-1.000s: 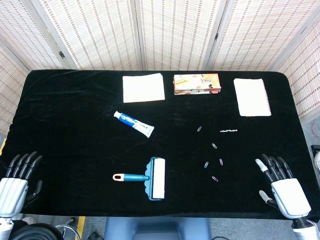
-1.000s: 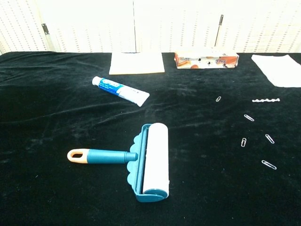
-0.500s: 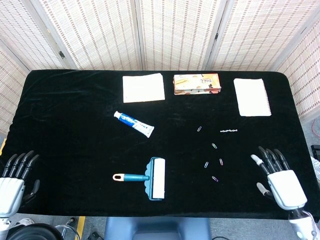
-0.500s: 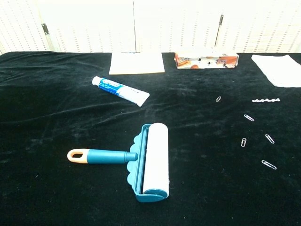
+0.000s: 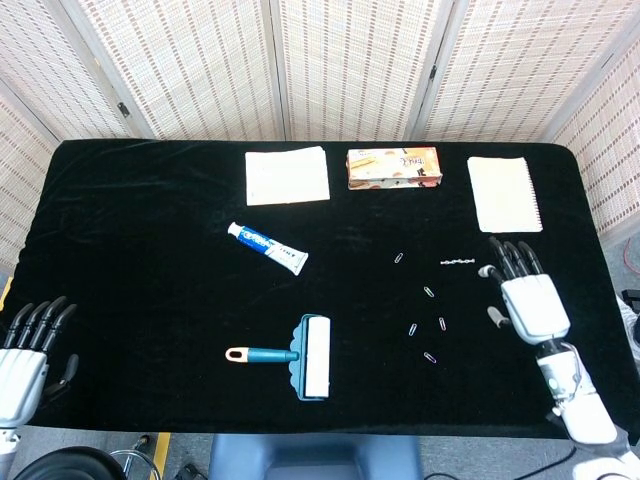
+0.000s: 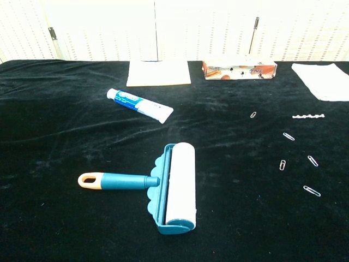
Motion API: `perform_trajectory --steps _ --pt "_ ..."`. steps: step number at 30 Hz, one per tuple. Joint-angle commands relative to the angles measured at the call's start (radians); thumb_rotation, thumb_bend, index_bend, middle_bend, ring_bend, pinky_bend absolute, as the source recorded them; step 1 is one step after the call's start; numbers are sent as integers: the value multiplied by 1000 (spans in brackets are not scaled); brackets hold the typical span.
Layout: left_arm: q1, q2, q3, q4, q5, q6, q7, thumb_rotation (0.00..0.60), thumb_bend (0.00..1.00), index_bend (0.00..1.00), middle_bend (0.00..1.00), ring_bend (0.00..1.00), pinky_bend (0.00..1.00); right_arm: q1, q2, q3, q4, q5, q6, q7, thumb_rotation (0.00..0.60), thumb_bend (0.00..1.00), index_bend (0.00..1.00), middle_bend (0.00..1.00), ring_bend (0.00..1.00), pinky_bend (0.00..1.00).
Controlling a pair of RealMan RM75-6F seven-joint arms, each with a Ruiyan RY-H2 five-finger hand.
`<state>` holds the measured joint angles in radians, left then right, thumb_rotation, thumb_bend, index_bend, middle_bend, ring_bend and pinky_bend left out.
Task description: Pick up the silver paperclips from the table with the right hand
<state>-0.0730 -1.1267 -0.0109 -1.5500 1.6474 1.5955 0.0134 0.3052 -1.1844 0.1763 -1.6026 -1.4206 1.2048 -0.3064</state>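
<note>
Head view, right hand (image 5: pixel 528 300) spread beside silver paperclips (image 5: pixel 428 292)

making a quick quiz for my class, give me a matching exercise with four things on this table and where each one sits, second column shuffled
Things:
1. toothpaste tube
2. lint roller
3. snack box
4. right hand

Places:
A. at the far edge of the table, between the two white pads
B. near the front edge, handle pointing left
C. right of the loose paperclips, fingers spread, holding nothing
D. lying at a slant, left of the middle

Pairs: 1-D, 2-B, 3-A, 4-C
</note>
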Motion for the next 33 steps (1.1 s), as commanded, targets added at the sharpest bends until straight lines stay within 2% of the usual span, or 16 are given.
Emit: perform_trajectory --steps 1,7,16,20,27,33 --pt "-17 2 -12 5 -27 -34 -8 600 565 22 64 80 0 41 -56 43 80 39 -18 49 600 271 376 0 0 0" --pt "-42 1 -30 13 -92 -103 -17 600 565 23 64 76 0 94 -103 81 176 132 -85 99 600 273 407 0 0 0" --pt "-54 1 -49 20 -155 -143 -25 600 564 19 64 69 0 195 -170 85 349 215 -257 156 600 287 435 0 0 0" --pt "-63 2 -56 30 -180 -170 -34 600 564 14 63 68 0 243 -210 87 439 233 -320 176 600 312 448 0 0 0" --pt "-72 3 -73 44 -230 -200 -48 600 568 13 63 68 0 322 -280 75 592 233 -432 234 600 444 457 0 0 0" --pt "-75 3 -84 51 -264 -214 -51 600 568 11 63 68 0 379 -324 49 683 198 -506 280 600 449 460 0 0 0"
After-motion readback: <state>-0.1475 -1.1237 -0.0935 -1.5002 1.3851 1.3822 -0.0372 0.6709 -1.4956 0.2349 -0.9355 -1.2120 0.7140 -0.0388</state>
